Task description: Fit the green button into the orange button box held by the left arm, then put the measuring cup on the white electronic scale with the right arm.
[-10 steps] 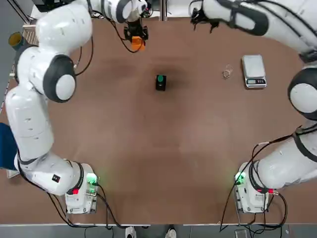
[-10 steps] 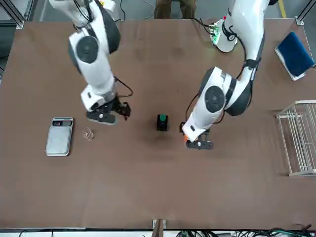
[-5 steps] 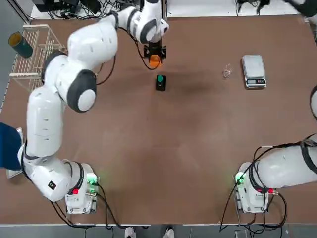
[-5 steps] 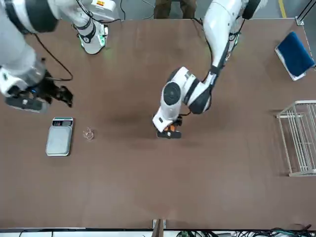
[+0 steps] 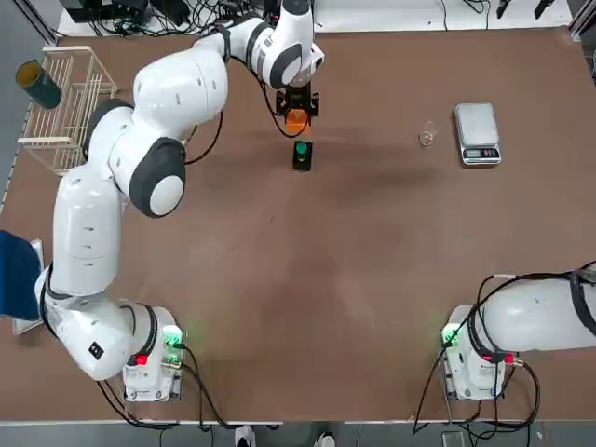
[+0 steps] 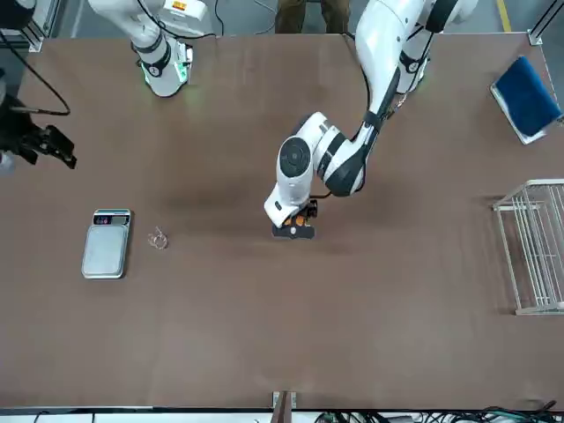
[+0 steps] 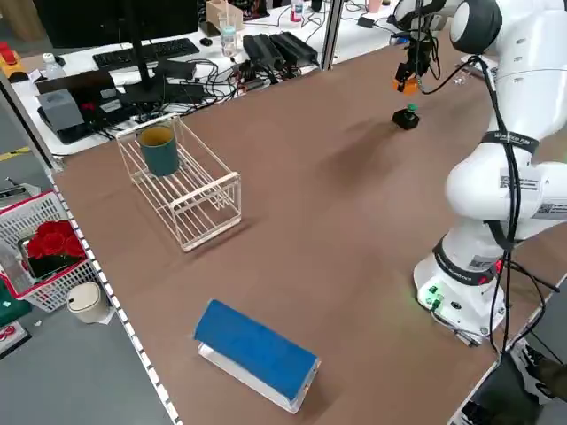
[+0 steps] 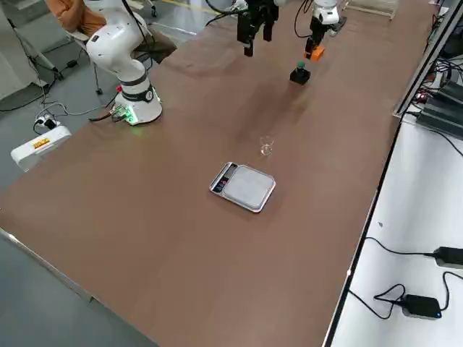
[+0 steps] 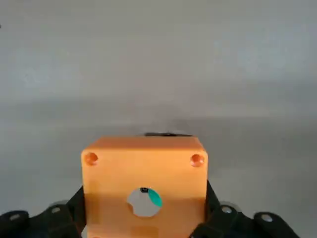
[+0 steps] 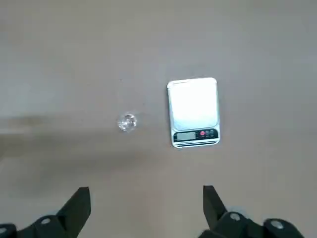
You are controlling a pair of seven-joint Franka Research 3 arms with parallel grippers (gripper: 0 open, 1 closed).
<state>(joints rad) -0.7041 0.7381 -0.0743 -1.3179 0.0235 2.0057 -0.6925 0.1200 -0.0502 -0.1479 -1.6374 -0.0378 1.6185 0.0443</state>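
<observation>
My left gripper point(image 5: 296, 104) is shut on the orange button box point(image 5: 296, 119), holding it in the air a little above the green button point(image 5: 302, 148). The button stands upright in a small black block point(image 5: 302, 160) mid-table. In the left wrist view the box point(image 9: 143, 171) fills the space between the fingers point(image 9: 74, 208), and a sliver of green shows through its round hole point(image 9: 144, 202). The clear measuring cup point(image 5: 426, 137) stands just left of the white electronic scale point(image 5: 478, 133). High above them my right gripper point(image 10: 145, 203) hangs open and empty.
A wire rack point(image 5: 65, 102) with a dark green cup point(image 5: 39, 84) sits at the far left. A blue pad point(image 5: 14, 275) lies at the left edge. In the front view my right gripper point(image 6: 40, 145) is at the picture's left edge.
My left arm carried the orange box rightward from the far side until it hovers over the green button. My right arm swung away from the table's middle to high above the scale.
</observation>
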